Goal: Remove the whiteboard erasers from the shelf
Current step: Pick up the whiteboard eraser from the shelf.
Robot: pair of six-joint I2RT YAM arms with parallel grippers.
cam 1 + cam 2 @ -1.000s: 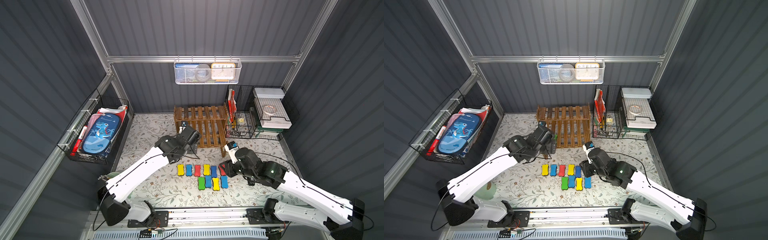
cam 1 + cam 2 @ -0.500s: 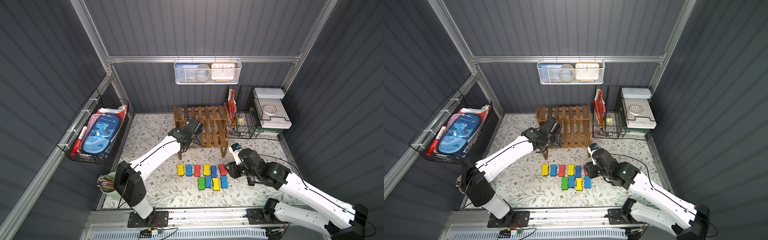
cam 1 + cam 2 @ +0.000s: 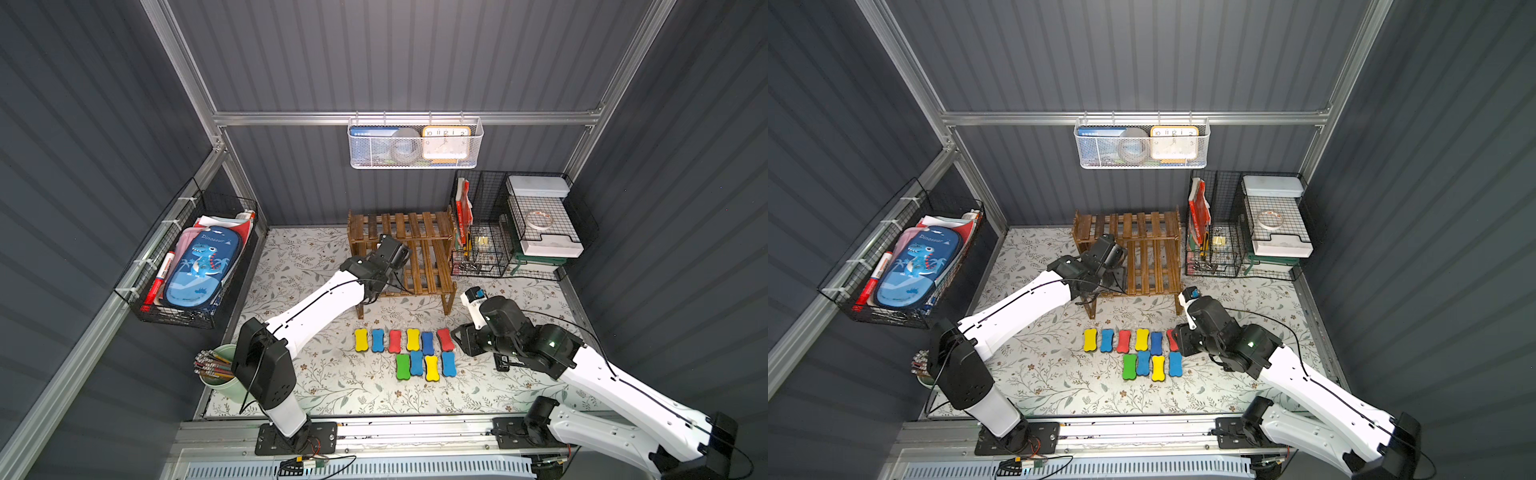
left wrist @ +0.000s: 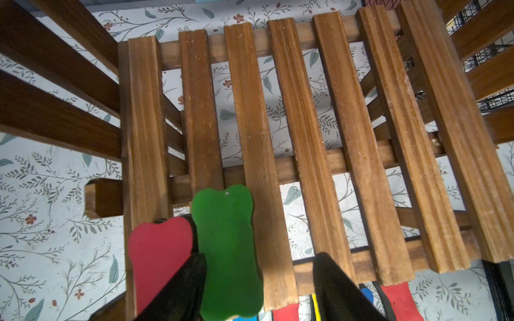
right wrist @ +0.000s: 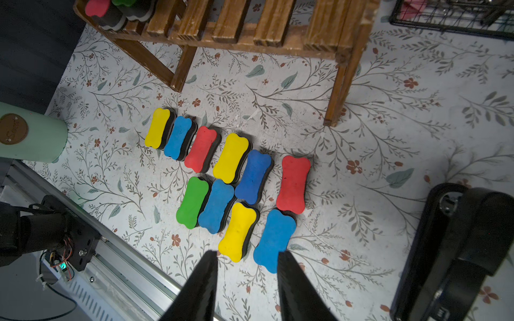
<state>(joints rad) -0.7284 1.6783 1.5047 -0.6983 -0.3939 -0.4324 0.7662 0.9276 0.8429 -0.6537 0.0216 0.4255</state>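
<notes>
Left wall: we see a black wire basket (image 3: pixel 178 319) holding a blue pencil case (image 3: pixel 201 270).
Front left corner: a green cup (image 3: pixel 218 388) of pencils stands on the floral mat (image 3: pixel 332 386).
Left gripper (image 4: pixel 260 257): it reaches into the left end of the shelf (image 3: pixel 419 220), with its jaws partway apart around the green eraser (image 4: pixel 226 250). One finger sits between that eraser and the red eraser (image 4: pixel 161 250). The other stands clear of its far side, so we see no grip.
On the shelf: the red and green erasers lie side by side on the lower front tier.
On the mat: ten erasers (image 3: pixel 417 362) lie in front of the shelf, in a back row of six and a front row of four.
Right gripper (image 5: pixel 247 253): its jaws are partly apart and hold nothing. It hangs over the mat just right of the rows.
Far right: a black wire-grid organiser (image 3: pixel 490 187) stands beside the shelf.
</notes>
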